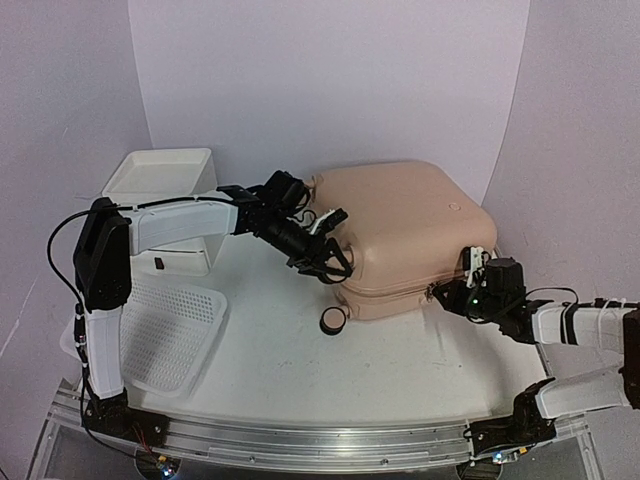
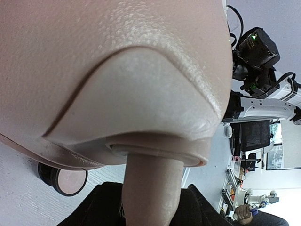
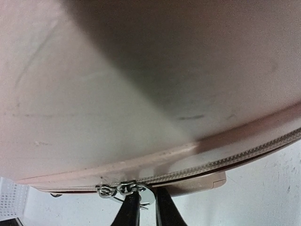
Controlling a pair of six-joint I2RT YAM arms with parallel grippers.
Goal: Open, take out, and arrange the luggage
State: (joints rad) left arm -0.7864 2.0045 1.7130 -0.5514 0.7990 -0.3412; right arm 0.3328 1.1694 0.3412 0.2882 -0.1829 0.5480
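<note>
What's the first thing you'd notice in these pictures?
The big pale pink suitcase lying closed mid-table. The left gripper clamps a pink post at its near left corner, and the right gripper pinches the metal zipper pull on its front edge.

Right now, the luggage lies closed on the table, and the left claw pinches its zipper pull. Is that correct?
Not quite: it is the right claw that pinches the zipper pull, as the right wrist view shows. The luggage does lie closed on the table.
</note>
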